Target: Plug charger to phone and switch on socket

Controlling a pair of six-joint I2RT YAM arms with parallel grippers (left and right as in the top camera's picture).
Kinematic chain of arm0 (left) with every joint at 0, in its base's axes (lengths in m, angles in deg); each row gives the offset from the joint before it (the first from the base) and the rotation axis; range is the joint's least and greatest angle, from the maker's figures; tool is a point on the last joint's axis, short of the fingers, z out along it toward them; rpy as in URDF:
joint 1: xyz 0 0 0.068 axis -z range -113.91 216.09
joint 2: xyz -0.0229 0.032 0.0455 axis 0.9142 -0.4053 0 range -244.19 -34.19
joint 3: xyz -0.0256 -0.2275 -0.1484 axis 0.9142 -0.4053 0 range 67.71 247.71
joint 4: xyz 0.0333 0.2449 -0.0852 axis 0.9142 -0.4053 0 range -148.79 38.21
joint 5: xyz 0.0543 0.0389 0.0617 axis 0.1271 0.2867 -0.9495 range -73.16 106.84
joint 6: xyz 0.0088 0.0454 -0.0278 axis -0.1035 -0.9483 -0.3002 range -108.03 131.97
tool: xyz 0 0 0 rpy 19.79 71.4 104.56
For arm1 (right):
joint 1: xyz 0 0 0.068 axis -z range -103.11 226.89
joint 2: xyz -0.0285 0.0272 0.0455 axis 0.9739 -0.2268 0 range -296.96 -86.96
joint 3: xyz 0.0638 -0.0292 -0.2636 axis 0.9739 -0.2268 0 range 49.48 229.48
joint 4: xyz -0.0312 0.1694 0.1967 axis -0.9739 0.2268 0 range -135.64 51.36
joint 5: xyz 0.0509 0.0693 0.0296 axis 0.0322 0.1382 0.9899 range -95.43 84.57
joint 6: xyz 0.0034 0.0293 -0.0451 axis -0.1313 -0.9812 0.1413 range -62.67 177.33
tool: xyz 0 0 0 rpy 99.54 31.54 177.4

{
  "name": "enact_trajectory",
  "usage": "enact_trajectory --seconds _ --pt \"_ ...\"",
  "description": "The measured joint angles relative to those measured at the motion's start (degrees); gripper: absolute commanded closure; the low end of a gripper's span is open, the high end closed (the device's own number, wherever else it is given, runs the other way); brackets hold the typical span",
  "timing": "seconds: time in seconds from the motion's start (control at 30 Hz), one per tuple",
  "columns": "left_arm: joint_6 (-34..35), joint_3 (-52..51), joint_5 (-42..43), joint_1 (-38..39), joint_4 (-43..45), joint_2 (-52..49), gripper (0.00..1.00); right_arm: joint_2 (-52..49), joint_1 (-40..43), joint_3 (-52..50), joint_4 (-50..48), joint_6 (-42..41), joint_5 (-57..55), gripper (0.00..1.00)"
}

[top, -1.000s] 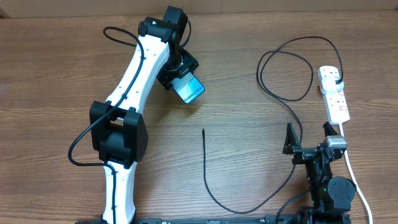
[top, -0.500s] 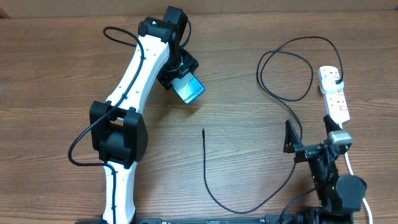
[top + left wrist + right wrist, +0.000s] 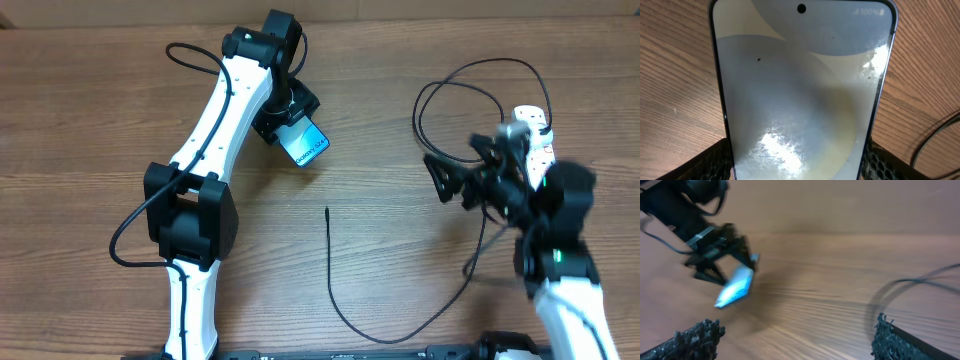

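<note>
Left hand (image 3: pixel 291 131) grips phone (image 3: pixel 308 148); right hand (image 3: pixel 446 180) wide, empty; charger (image 3: pixel 330 270) tip loose on surface; plugging left, socket (image 3: pixel 522 118) switch probably too.

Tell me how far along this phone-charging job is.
Done: the left gripper holds the phone. In hand: the right gripper, open and empty, hovers by the charger cable near the socket. Left: the connector tip lies loose on the table, unplugged; switching on the socket also remains.
</note>
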Motion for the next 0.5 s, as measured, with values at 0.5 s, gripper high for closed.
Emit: enact_trajectory --seconds 0.5 --pt "4.37 0.0 3.19 0.0 -0.04 0.0 0.96 -23.93 0.0 6.54 -14.23 -34.53 17.03 0.0"
